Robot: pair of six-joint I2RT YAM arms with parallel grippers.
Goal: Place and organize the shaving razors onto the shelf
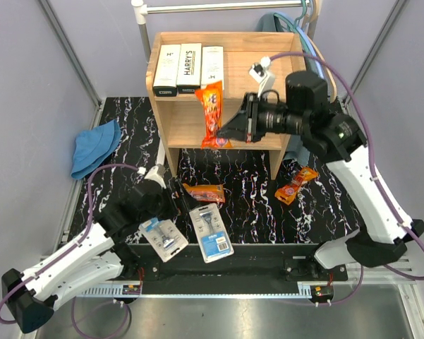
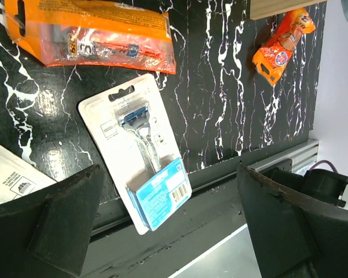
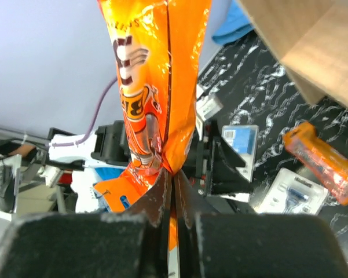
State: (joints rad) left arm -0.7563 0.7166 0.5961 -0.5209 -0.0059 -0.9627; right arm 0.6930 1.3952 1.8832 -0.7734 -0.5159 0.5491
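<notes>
On the left, your left jaws are hanging wide open over the two blister cards [image 1: 162,239] at the desk's [image 1: 254,205] near edge, gripping nothing. Mid-desk, one orange pouch [image 1: 204,192] is lying loose, another [image 1: 296,183] further right. Your right jaws are pinching a third pouch [image 1: 212,113] upright before the shelf's [image 1: 236,78] lower opening, below the white boxes [image 1: 189,68] on top. You should be laying it flat on top, beside the white boxes, before releasing. The right arm [image 1: 353,162] is hiding much of the lower tier, so whether the pouch is touching wood I cannot tell.
</notes>
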